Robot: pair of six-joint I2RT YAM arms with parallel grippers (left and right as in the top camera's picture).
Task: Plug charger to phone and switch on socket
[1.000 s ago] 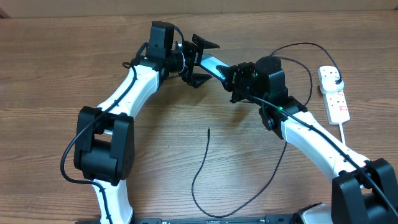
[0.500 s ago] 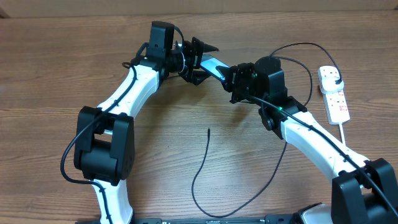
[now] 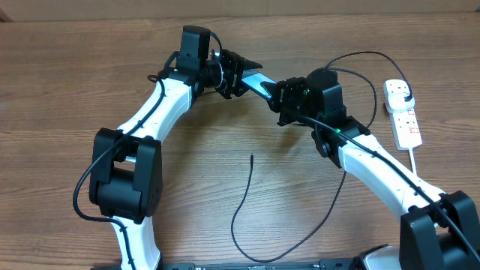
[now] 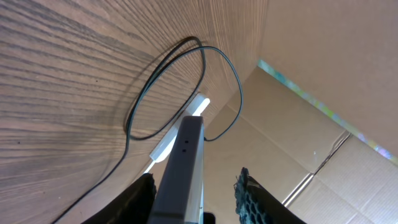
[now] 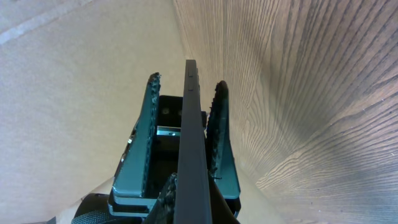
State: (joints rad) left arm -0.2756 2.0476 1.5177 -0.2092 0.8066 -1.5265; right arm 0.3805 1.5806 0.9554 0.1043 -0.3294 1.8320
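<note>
Table (image 3: 67, 90): arms meet above far middle. Right pincer (image 3: 277, 94) clamps phone (image 3: 257, 79) aloft, likely steadying it for handover. Left pincer (image 3: 238, 71) half-wide, astride other end, not gripping. Socket (image 3: 405, 120) far right, well apart (black plug seemingly seated). Charger (image 3: 241, 199) slack on table, tip free near centre. Wrist views show gap beside phone. Overhead hides it.
</note>
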